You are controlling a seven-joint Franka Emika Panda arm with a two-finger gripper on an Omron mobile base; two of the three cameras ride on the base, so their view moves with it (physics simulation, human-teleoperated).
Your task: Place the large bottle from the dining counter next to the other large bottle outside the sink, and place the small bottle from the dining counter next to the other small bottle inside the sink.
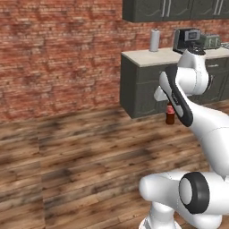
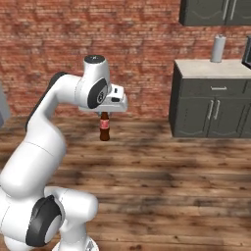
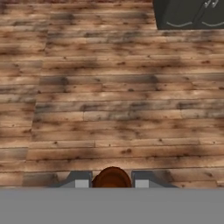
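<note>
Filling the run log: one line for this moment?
phase: carrying | gripper: shut on small bottle, hanging upright over wood floor | ahead: grey cabinet by brick wall

From my seat, the wooden floor (image 3: pixel 109 87) lies bare below the gripper (image 2: pixel 104 114), which hangs clamped on the small bottle (image 2: pixel 104 128) high above the planks, so I see free passage beneath and to 9 o'clock. In the right base view the dark cabinet (image 2: pixel 211 110) with its pale worktop (image 2: pixel 206 68) blocks 3 o'clock, a grey canister (image 2: pixel 218 49) standing on it. The brick wall (image 2: pixel 98 44) closes off 12 o'clock. In the hand view the cabinet's corner sits at 1 o'clock.
</note>
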